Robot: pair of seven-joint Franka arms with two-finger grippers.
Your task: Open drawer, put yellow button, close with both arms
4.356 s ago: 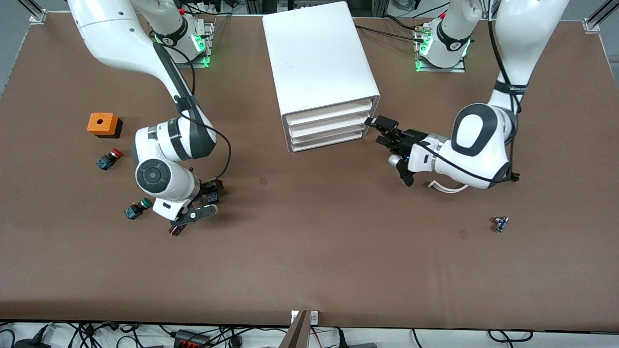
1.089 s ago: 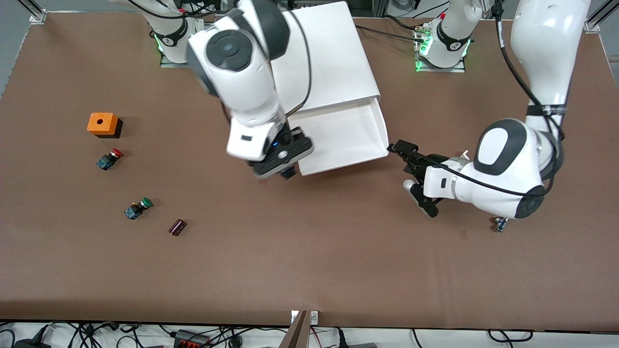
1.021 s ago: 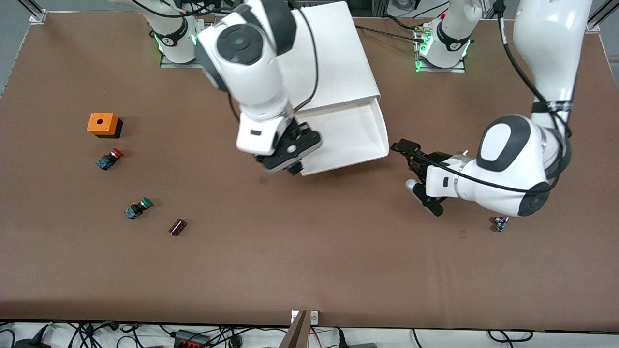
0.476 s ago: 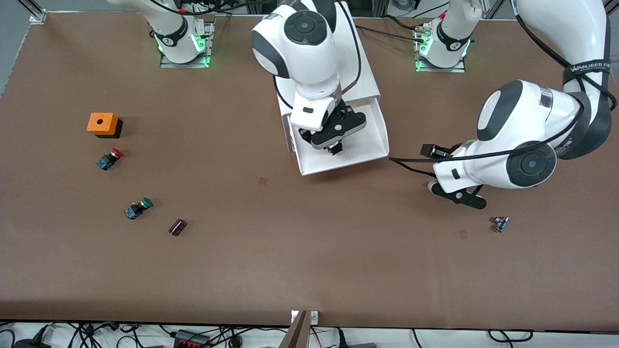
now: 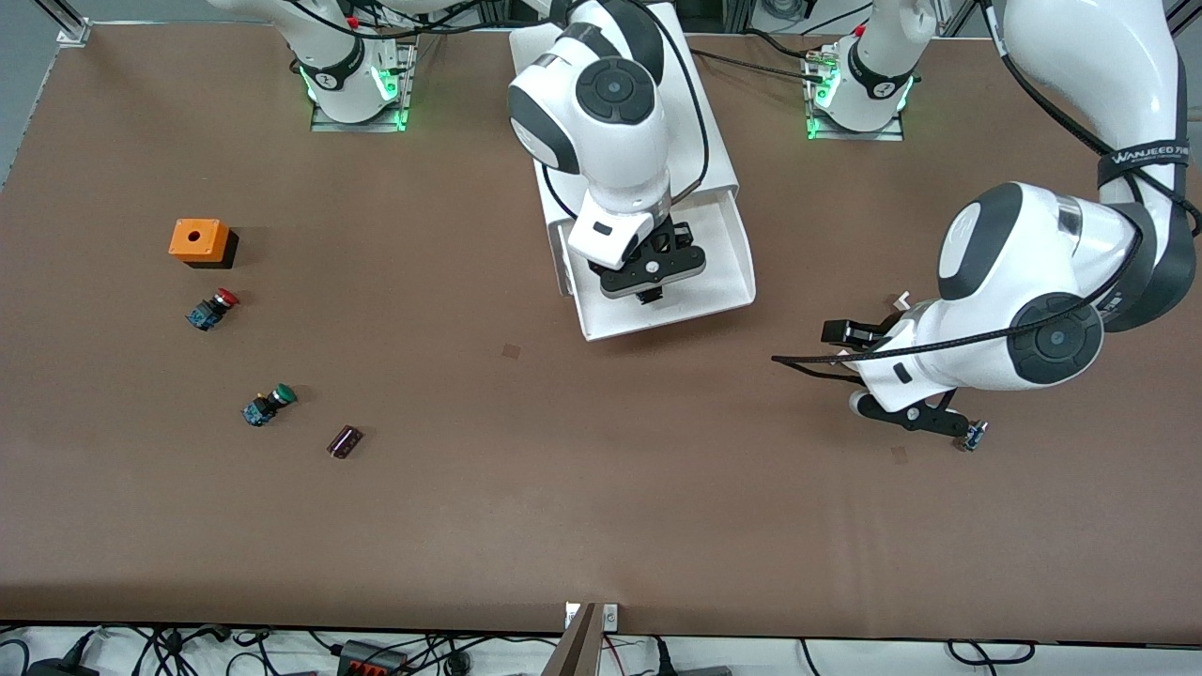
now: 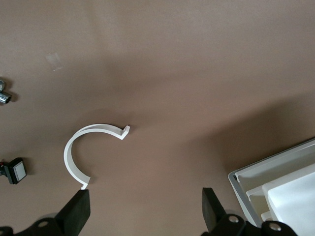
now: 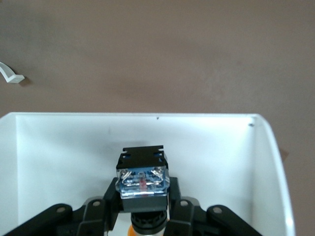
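You are at the placing step: the right end effector [image 7: 142,216] hangs over the open white plastic top drawer [image 5: 742,282], clamped on the small yellow-capped button [image 7: 142,179]. Next, release it there. The left end effector [image 6: 142,216], spread and empty, waits over the brown counter [image 5: 601,488] toward the left arm's end

White drawer [image 5: 723,272] juts from a white cabinet [image 5: 615,122] on the brown desk [image 5: 601,507]. Over it, the black right claw [image 7: 142,216] grips the yellow button [image 7: 142,184], black-bodied with a clear bluish end. Near the cabinet, a white curved strip [image 6: 83,152].
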